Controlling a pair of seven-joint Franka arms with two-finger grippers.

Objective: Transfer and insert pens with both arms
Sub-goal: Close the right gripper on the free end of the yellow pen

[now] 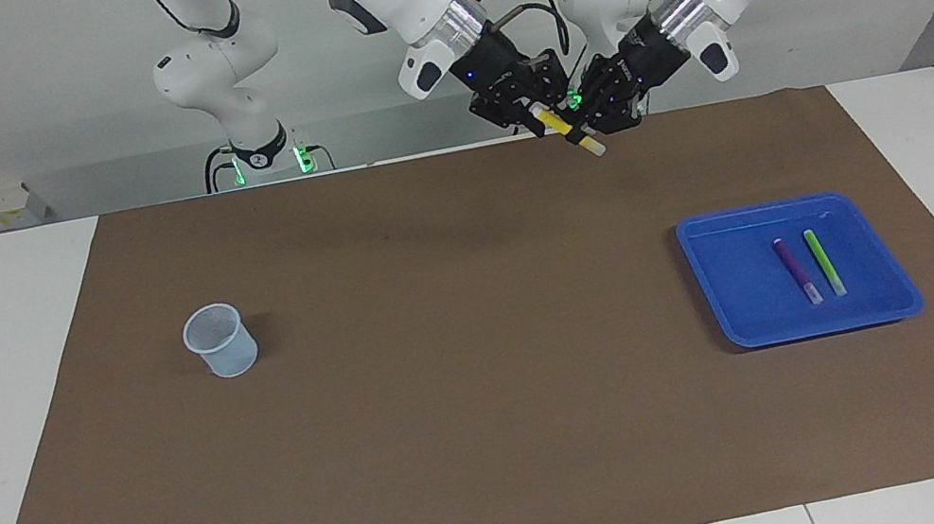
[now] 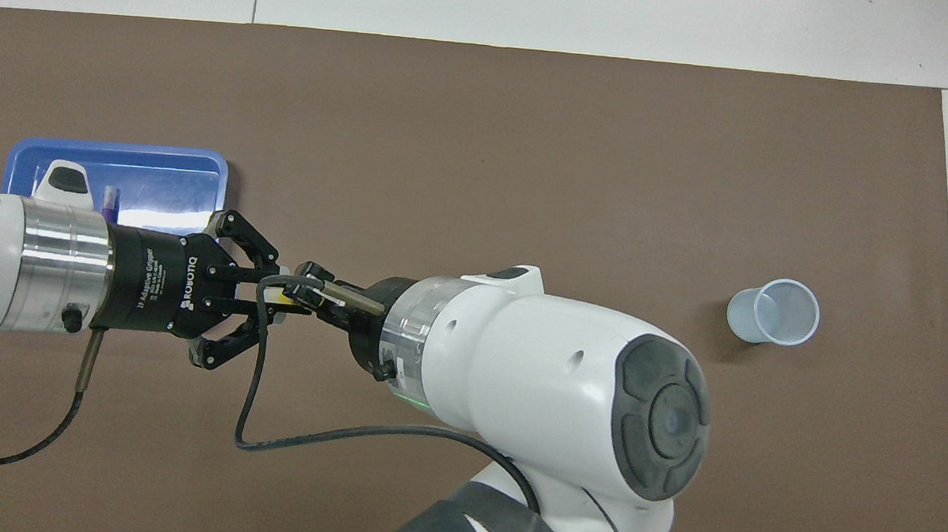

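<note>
A yellow pen (image 1: 567, 130) with a pale lower tip hangs tilted in the air over the brown mat's edge by the robots. My left gripper (image 1: 583, 124) is shut on its middle. My right gripper (image 1: 536, 109) sits at the pen's upper end, right up against the left gripper. From overhead, only a sliver of the yellow pen (image 2: 278, 296) shows between the left gripper (image 2: 282, 294) and the right gripper (image 2: 309, 294). A purple pen (image 1: 796, 269) and a green pen (image 1: 823, 261) lie side by side in the blue tray (image 1: 727, 322).
A pale plastic cup (image 1: 221, 341) stands upright on the mat toward the right arm's end, also seen from above (image 2: 774, 311). The blue tray (image 2: 156, 162) lies toward the left arm's end. The right arm's white base (image 1: 237, 101) with green lights stands at the table's edge.
</note>
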